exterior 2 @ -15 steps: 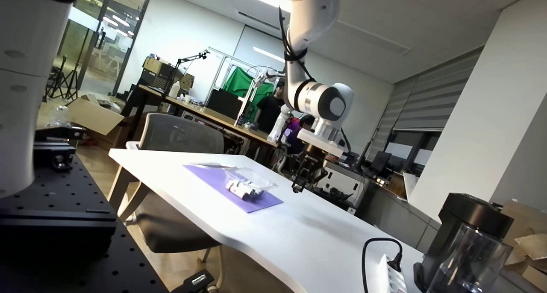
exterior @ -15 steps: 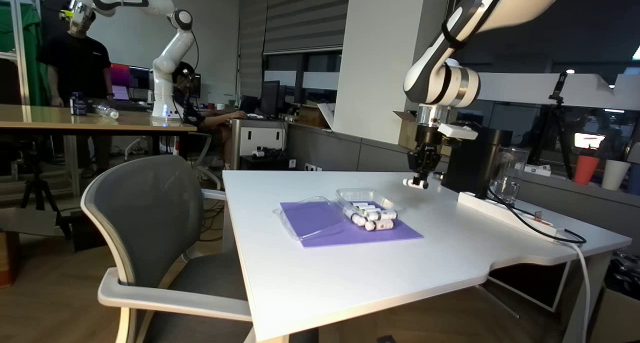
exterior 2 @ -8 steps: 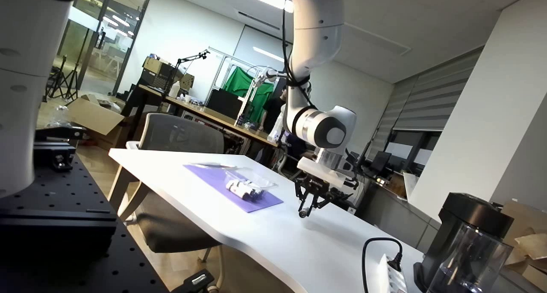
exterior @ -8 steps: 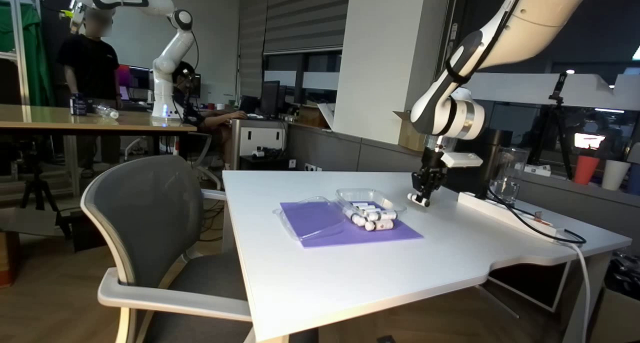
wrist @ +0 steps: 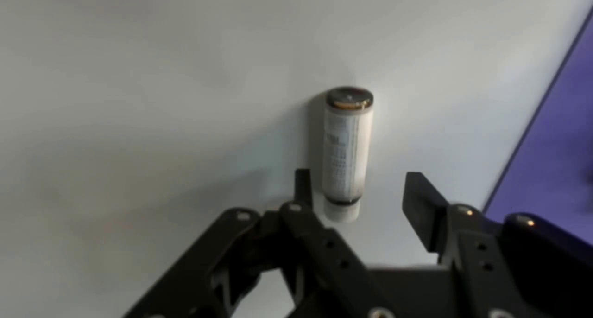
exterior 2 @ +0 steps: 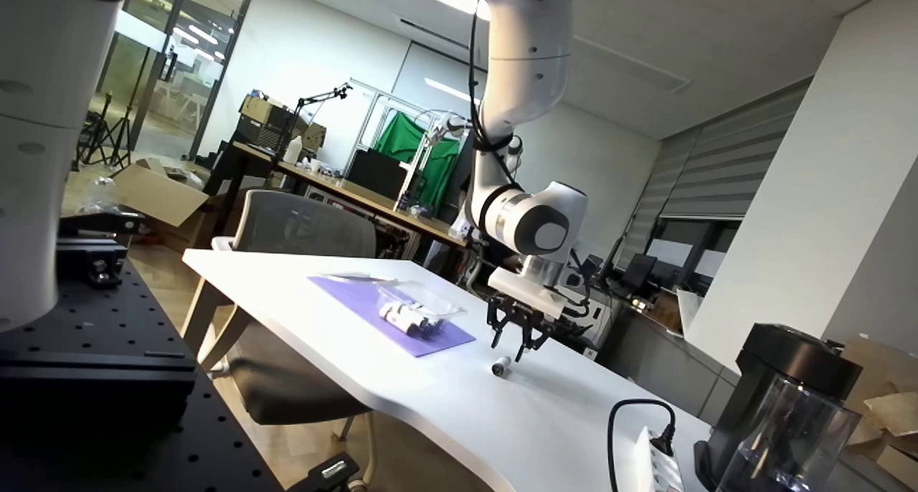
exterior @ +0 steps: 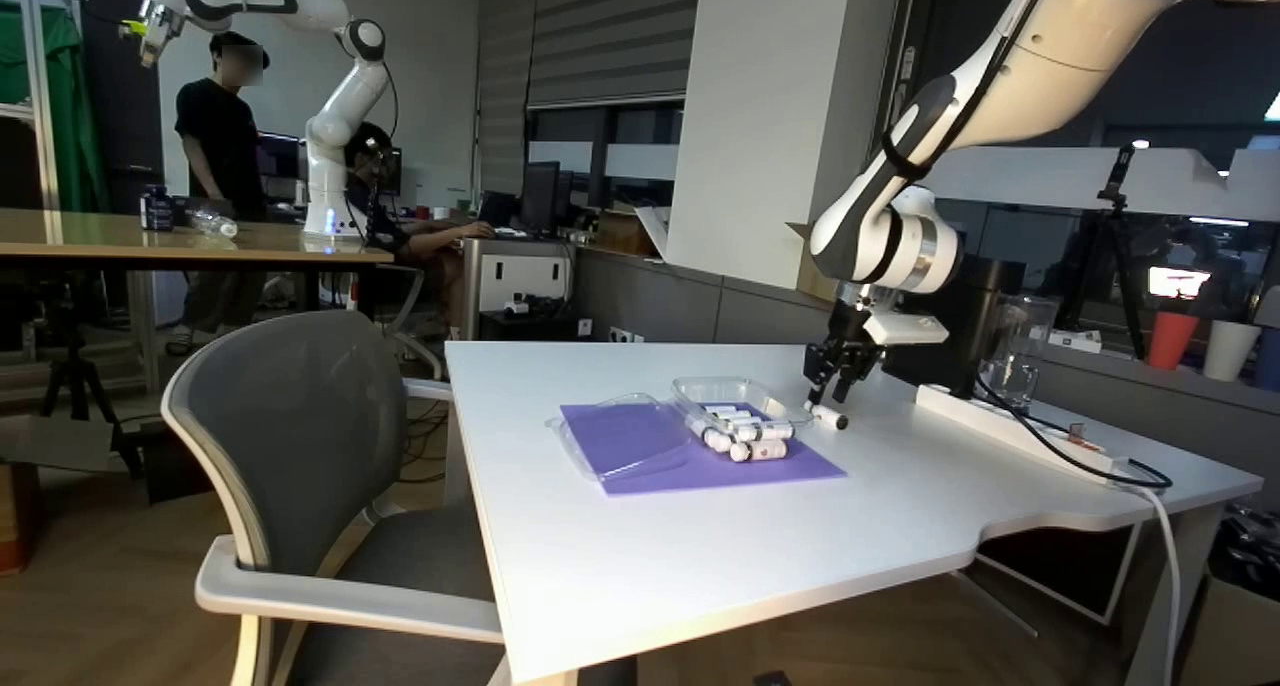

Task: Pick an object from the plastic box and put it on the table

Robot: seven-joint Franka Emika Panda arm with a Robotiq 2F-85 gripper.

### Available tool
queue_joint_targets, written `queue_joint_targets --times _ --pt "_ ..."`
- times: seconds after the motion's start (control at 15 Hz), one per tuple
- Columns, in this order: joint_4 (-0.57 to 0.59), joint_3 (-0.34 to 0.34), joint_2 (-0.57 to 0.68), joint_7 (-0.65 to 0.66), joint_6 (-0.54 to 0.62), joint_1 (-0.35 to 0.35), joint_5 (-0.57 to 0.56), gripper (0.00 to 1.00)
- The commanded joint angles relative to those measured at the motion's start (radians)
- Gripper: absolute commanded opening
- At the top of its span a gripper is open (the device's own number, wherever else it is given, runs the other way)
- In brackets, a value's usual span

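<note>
A small white vial (exterior: 828, 417) with a dark end lies on its side on the white table (exterior: 640, 566); it also shows in an exterior view (exterior 2: 501, 366) and in the wrist view (wrist: 346, 155). My gripper (exterior: 826, 394) is open just above it. In the wrist view the fingertips (wrist: 359, 188) stand apart on either side of the vial's white-capped end, with gaps on both sides. The clear plastic box (exterior: 765, 396) stands on the purple mat (exterior: 640, 471), with several similar white vials (exterior: 757, 432) in or at its near end.
A clear lid (exterior: 590, 438) lies on the mat's far side from my gripper. A white power strip (exterior: 1010, 432) with a black cable and a dark machine (exterior 2: 789, 384) with a clear tank stand at the table's side. A grey chair (exterior: 300, 446) stands at the table's edge.
My gripper came down to the table with the vial between its fingers, then opened. The vial now lies on the table, and the gripper is just above it.
</note>
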Motion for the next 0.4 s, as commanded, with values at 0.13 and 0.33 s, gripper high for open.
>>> queue_joint_targets --times 0.13,0.33 --pt "-0.042 -0.032 -0.121 0.134 -0.051 0.054 -0.022 0.98" --pt "-0.008 -0.006 -0.089 0.09 -0.042 0.034 -0.013 0.95"
